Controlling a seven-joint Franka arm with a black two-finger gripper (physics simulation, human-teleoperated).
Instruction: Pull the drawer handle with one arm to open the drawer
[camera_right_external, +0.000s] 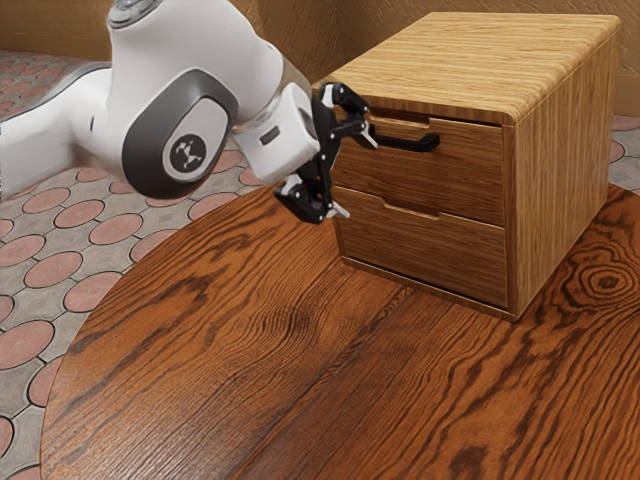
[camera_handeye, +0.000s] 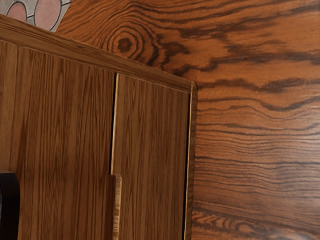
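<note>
Over on the exterior view's left, the white arm (camera_right_external: 170, 120) leans in across the counter (camera_right_external: 300, 380). The gripper (camera_right_external: 352, 172) is spread wide, one finger above the other, with nothing clamped between them. The upper finger (camera_right_external: 350, 110) sits right at the near end of the black handle (camera_right_external: 405, 143); from here I can't tell if it's touching or just beside it. The lower finger (camera_right_external: 312, 200) hangs well below, close to the corner of the lower drawer (camera_right_external: 430, 245).

The handle runs off beyond the gripper across the top drawer (camera_right_external: 440, 175), and that drawer looks shut, or as good as shut. So I'd say the pull hasn't really begun.

This is where it could go sour. The gripper is lined up with only the very tip of the handle, not its middle. Close from here and the fingers may pinch the end and skid off as soon as the arm draws back. Or they may close on air.

That low finger worries me too. It's so near the lower drawer front that any drop or twist could jam it against the wood.

Beyond the gripper, the cabinet (camera_right_external: 560, 170) simply stands on the counter. A crooked tug from one end of the handle might drag or swivel the whole box rather than slide the drawer out.
</note>
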